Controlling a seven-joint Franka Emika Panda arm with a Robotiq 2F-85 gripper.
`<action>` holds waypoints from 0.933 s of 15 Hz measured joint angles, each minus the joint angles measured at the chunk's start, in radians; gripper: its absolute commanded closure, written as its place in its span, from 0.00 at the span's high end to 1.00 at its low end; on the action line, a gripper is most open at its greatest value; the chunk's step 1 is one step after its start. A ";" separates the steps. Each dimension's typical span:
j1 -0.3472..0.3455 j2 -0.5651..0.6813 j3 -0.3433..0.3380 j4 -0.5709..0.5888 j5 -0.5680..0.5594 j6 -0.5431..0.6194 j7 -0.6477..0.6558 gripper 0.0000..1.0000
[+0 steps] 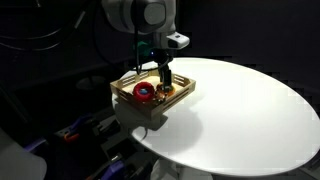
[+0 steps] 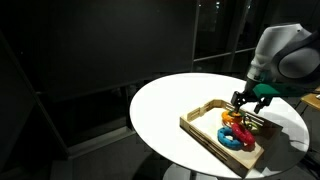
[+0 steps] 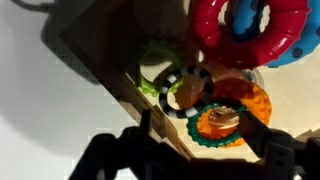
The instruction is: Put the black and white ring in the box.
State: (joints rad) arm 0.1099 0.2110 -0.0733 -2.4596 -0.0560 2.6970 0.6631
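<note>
Standing beside the setup, I am noting a round white table [image 1: 250, 110] [image 2: 165, 105] carrying the whole arrangement against a dark room. The robot arm [image 1: 140, 15] [image 2: 285, 55] is reaching down over the table's edge, where the box [image 1: 150, 108] [image 2: 205, 135] [image 3: 110, 65], a shallow light-wood tray, is sitting. The gripper [image 1: 164, 82] [image 2: 247, 108] [image 3: 190, 160] is hovering just above the box interior, and in the wrist view its dark fingers [image 3: 105, 155] are showing spread wide apart, with nothing pinched between them. Inside the box, a large red ring [image 1: 145, 93] [image 3: 215, 30] is lying at one end with a blue ring [image 3: 250, 12] lying partly underneath it. An orange ring [image 3: 255, 100] is lying near the gripper, and a toothed teal ring [image 3: 215, 140] is overlapping it. A green ring [image 3: 150, 60] is sitting just inside the wooden wall. The black and white ring [image 3: 190, 70] is lying inside the box, between the green and orange rings and touching both, directly below the open fingers and apart from them.
</note>
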 measured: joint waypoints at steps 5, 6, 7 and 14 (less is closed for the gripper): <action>-0.004 -0.011 -0.002 0.000 0.003 -0.073 -0.003 1.00; -0.006 -0.017 -0.002 0.000 0.005 -0.098 -0.006 1.00; -0.009 -0.025 -0.002 0.000 0.005 -0.124 -0.011 1.00; -0.054 -0.116 0.000 -0.012 0.042 -0.337 -0.208 1.00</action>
State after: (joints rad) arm 0.0554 0.0946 -0.0733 -2.4720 -0.0137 2.3605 0.4553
